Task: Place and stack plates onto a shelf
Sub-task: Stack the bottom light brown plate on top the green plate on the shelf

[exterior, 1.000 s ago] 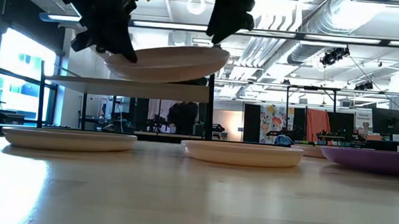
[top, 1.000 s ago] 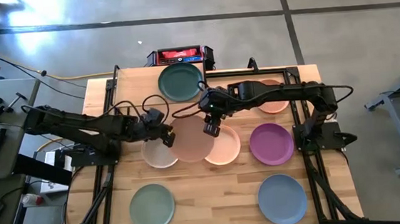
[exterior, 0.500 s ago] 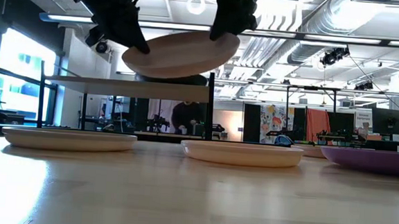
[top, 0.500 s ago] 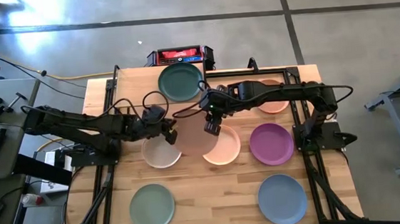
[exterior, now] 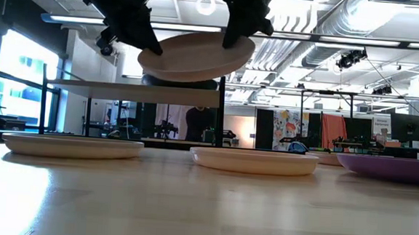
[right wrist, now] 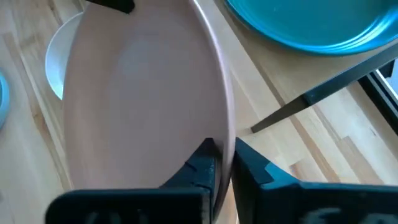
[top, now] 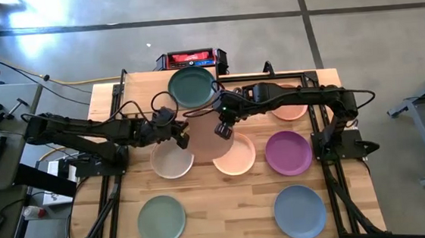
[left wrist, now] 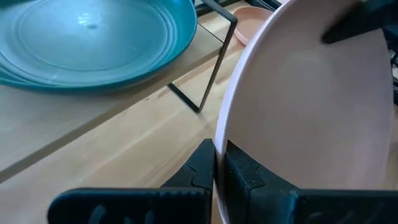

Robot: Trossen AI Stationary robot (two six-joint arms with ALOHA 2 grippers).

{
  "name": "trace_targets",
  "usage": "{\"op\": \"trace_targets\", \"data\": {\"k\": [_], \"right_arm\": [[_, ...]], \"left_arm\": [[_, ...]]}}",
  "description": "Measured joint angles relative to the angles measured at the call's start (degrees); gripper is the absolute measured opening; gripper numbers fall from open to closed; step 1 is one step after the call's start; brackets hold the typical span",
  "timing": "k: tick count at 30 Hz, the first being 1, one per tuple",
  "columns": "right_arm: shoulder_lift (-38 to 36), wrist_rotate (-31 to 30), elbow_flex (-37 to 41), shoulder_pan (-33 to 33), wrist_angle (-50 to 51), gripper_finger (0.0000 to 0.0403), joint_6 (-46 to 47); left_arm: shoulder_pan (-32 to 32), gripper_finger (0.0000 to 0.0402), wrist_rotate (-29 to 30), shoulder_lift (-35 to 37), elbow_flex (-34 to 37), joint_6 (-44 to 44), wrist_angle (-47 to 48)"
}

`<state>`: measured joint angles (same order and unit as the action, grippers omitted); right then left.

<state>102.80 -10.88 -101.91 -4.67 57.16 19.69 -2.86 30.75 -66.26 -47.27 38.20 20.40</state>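
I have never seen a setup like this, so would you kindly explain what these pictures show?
Two dark robot arms work at a wooden table. One picture looks straight down, one looks level across the tabletop, and two come from cameras on the arms' wrists. Several plates lie on the table, among them a purple plate and a blue plate. A teal plate rests on a small raised shelf. The left gripper and right gripper each pinch an edge of one pink plate, holding it in the air.

no readable text, labels or numbers anywhere
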Motion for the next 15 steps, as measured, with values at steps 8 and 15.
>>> {"op": "trace_targets", "data": {"k": [8,15], "right_arm": [[0.02,0.42,0.00,-0.93,-0.10,0.0002,1.13],[0.02,0.42,0.00,-1.43,0.04,0.0001,2.86]], "left_arm": [[2.76,0.0029,-6.21,0.00,0.00,-1.47,0.09],[7.02,0.0056,-13.81,0.00,0.00,-3.09,-0.20]]}}
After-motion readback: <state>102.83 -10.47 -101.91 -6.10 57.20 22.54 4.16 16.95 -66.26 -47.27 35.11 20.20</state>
